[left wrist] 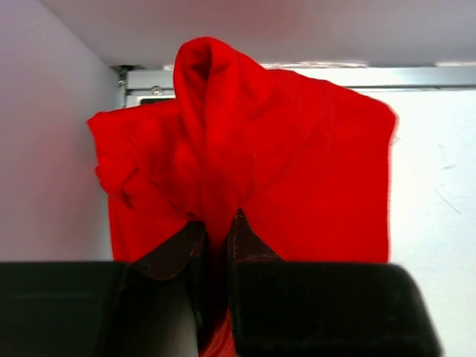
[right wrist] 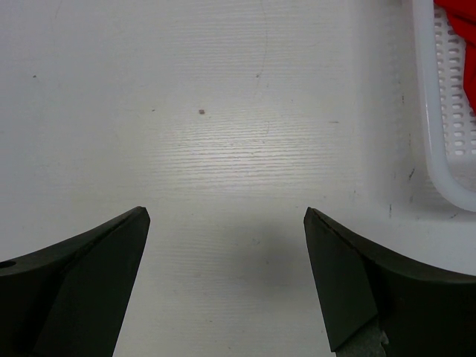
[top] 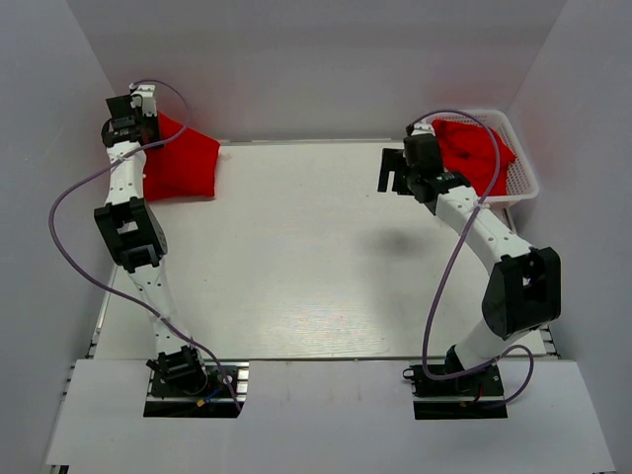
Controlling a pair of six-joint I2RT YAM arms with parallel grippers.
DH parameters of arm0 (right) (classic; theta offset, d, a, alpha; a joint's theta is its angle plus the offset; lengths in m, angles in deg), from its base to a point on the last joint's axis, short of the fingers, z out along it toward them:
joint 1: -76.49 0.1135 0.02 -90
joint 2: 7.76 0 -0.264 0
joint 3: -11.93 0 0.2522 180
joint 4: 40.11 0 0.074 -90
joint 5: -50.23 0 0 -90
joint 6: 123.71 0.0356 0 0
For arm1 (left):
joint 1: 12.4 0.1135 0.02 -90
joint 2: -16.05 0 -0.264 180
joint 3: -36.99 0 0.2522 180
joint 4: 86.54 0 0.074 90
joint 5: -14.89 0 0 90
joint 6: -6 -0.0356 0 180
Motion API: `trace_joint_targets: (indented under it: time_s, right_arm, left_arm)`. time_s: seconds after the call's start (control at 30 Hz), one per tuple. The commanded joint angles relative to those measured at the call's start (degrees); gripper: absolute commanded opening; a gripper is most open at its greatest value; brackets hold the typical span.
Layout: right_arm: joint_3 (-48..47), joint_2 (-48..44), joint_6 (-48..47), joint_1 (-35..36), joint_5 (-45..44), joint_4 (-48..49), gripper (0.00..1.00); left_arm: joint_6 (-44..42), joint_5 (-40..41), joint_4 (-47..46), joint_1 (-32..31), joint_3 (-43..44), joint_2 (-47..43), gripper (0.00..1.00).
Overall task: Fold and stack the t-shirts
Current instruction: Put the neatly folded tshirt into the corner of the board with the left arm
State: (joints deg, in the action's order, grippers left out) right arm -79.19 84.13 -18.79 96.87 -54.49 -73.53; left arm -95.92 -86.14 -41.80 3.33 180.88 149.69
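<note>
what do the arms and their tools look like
The left arm and right arm are white tubular links with chunky black joint housings. Thin lilac cables loop along both. The left tool has brownish fingers on a black block. The right tool has black wedge-shaped fingers.

The right gripper point(right wrist: 224, 216) hangs above the white, finely grained desk point(right wrist: 223, 89) with its jaws spread wide. Its two dark, wedge-shaped fingers point(right wrist: 82, 290) rise from the lower left and lower right corners, with bare desk and a soft grey shadow between them. A tiny reddish-brown speck point(right wrist: 201, 111) lies on the desk, up and left of centre. Along the right edge stands a white plastic lattice basket point(right wrist: 425, 89), its thick rounded rim running down and curving off to the right. Short dark scuff marks point(right wrist: 390, 211) lie just beside that curve. A sliver of bright red cloth t-shirt point(right wrist: 457, 16) shows in the top right corner, inside the basket.
</note>
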Motion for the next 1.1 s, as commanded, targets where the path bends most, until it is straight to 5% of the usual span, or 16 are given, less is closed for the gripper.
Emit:
trace_joint_targets:
  time_s: [0.0,0.77,0.83,0.87,0.9,1.07]
  right_arm:
    - [-3.49,1.09,0.82,0.27,1.1,-0.38,0.9]
    - [-12.11,8.47,1.78,0.89,2.06,-6.0,0.9]
    - [-12.98,9.17,1.78,0.97,2.59,-6.62,0.9]
    - [-13.51,9.35,1.52,1.15,2.42,-6.79,0.9]
    - [-13.6,9.53,1.34,1.06,2.59,-7.06,0.9]
    - [-14.22,9.79,0.64,1.85,3.29,-7.15,0.9]
  left_arm:
    - [0.93,2.5,-6.62,1.58,-0.49,-1.9,0.0]
    - [7.7,8.38,-12.26,4.84,-0.84,5.75,0.0]
    - [9.19,10.24,-11.65,4.84,-0.84,5.75,0.17]
    - [9.2,10.76,-11.12,4.84,-0.84,5.75,0.75]
    - [9.2,10.15,-11.12,4.84,-0.84,5.75,1.0]
    - [9.89,8.57,-12.44,4.84,-3.38,2.42,1.0]
